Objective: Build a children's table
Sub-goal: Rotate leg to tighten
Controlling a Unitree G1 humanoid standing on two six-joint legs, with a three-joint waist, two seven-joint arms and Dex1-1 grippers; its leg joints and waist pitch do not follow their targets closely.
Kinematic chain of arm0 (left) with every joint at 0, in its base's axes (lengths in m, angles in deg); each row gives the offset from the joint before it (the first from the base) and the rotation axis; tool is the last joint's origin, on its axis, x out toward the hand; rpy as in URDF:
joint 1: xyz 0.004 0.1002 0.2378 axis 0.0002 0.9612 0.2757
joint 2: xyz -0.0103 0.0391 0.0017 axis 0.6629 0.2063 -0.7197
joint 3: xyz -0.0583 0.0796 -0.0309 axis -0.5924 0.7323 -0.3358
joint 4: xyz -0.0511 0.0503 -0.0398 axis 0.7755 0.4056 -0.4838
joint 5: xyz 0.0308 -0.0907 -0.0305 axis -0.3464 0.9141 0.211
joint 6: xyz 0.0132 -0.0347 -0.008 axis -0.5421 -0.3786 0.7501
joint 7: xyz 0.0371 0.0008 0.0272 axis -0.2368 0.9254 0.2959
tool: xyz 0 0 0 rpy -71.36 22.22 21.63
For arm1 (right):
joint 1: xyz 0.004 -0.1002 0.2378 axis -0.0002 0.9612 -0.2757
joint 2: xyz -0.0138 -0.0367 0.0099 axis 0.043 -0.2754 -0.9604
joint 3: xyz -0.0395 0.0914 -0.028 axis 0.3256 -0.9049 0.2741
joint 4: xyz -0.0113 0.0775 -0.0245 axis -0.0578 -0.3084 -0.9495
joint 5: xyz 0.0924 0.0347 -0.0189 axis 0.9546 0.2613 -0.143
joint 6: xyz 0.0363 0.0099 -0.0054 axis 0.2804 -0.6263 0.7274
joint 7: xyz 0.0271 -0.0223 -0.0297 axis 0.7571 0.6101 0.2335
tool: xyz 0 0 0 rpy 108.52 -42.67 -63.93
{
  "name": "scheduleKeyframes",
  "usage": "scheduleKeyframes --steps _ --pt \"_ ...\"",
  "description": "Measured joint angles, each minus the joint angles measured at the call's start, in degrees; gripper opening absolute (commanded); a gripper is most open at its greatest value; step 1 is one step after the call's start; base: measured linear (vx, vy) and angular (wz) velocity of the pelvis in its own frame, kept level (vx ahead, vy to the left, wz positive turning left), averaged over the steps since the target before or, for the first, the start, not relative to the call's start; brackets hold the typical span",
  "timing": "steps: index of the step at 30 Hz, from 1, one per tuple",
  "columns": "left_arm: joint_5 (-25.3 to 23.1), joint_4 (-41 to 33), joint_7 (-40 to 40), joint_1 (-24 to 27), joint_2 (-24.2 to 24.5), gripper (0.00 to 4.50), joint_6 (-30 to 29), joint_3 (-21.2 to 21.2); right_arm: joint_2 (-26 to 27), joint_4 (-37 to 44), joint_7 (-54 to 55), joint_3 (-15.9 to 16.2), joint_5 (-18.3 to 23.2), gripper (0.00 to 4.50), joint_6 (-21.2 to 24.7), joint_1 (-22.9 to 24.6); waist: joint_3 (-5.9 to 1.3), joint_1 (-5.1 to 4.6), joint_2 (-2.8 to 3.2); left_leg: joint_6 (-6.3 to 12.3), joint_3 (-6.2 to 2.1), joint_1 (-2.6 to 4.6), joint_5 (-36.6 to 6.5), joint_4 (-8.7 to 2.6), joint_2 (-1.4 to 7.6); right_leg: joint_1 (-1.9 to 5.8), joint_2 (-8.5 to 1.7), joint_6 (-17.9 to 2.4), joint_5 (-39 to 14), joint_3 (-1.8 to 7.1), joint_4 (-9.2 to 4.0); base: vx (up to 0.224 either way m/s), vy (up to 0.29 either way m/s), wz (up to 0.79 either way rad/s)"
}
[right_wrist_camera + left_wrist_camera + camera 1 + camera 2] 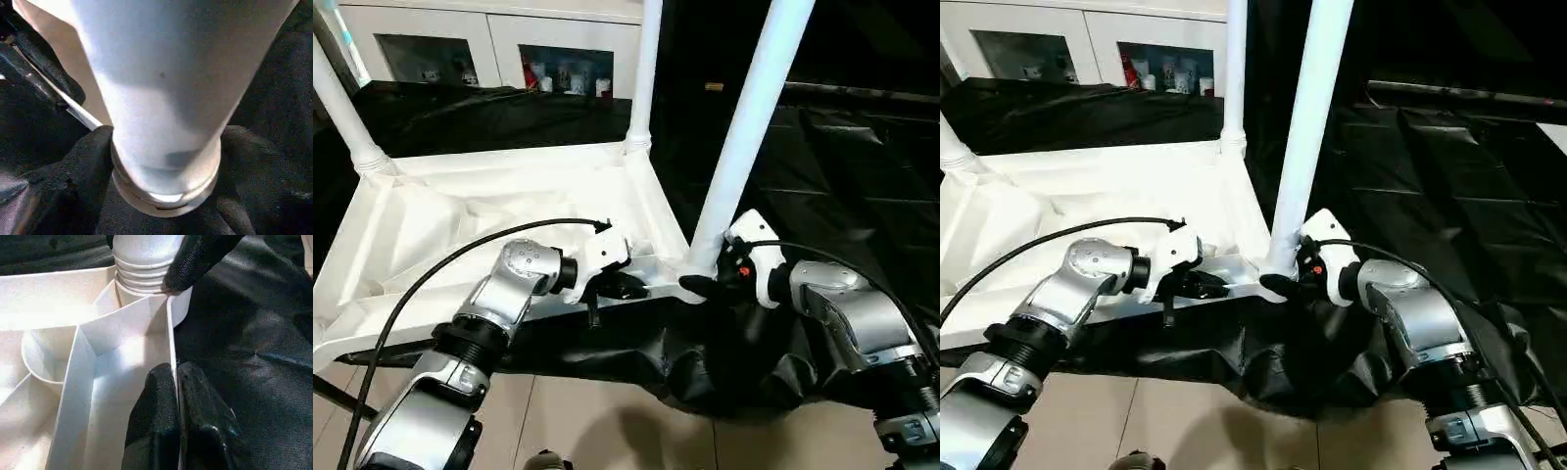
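- The children's table lies upside down on the black-draped work surface, filling the left and centre of the head view; its white top shows the ribbed underside.
- Three legs stand up from the corner sockets: one at upper left, one at upper centre, and the near-right leg rising to the top edge.
- By its look the top is light, hollow moulded plastic: stiff along the rim, smooth, and likely to slide on the cloth if pushed sideways. The thin rim wall and the leg's ringed base look like the soundest places to hold.
- The left gripper is pinched almost fully closed on that thin rim wall, one finger either side, at the near edge of the top in lower centre of the head view.
- The left forearm runs up from the lower left, wrist bent inward toward the corner.
- The right gripper stands wide, its fingers flanking the near-right leg's base at the socket; whether they press on it I cannot tell.
- The right forearm comes in from the lower right, wrist cocked toward the leg.
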Motion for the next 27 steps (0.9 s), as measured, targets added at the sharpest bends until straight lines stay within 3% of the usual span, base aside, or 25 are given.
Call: scheduleKeyframes --steps 7,15,17,21,24,27 --pt "0.0 -0.9 0.0 0.3 0.1 0.0 -0.6 0.0 0.1 -0.5 -1.0 0.1 0.1 2.85 -1.1 0.0 0.01 0.01 -0.02 0.0 0.0 0.0 0.0 0.02 0.0 0.0 0.0 0.0 0.0 0.0 0.01 0.0 0.0 0.0" --pt "-0.3 -1.2 1.4 0.9 0.2 0.0 -1.3 0.0 1.8 -2.3 0.8 -0.1 -0.1 2.76 -3.3 0.4 0.01 -0.32 -0.06 0.02 0.0 0.01 0.0 0.09 0.01 0.0 0.01 0.0 0.0 0.0 0.04 0.0 0.0 0.0" --pt "-1.4 0.0 4.8 0.3 -0.9 0.0 -1.2 -0.1 4.5 -4.0 5.0 -1.7 -0.5 2.76 -4.1 0.4 0.01 -0.55 -0.11 0.02 0.0 0.02 0.0 0.13 0.0 0.01 0.01 0.0 0.0 0.02 0.11 0.0 0.0 0.0" --pt "-4.0 5.9 16.0 -3.6 -6.1 0.0 -3.0 -0.4 13.7 -10.7 21.4 -8.1 -1.3 2.75 -6.9 -1.7 0.02 -0.67 -0.28 -0.06 0.0 0.08 0.1 0.19 -0.02 -0.02 0.0 0.0 0.1 0.07 0.31 0.0 0.0 0.0" --pt "-4.9 10.6 24.6 -6.6 -11.0 0.0 -5.4 -0.9 20.2 -17.8 35.0 -12.6 -1.3 2.75 -11.5 -5.0 0.06 -0.73 -0.46 -0.1 -0.01 0.1 0.1 0.2 -0.02 -0.04 0.0 0.0 0.1 0.08 0.35 0.0 0.0 0.0" --pt "-5.6 13.1 29.7 -8.2 -14.1 0.0 -6.5 -0.9 22.3 -22.3 41.2 -13.9 -1.4 2.75 -15.1 -7.1 0.04 -0.7 -0.46 -0.09 -0.03 0.11 0.1 0.19 -0.06 -0.01 0.0 0.0 0.0 0.11 0.29 0.0 0.0 0.0"
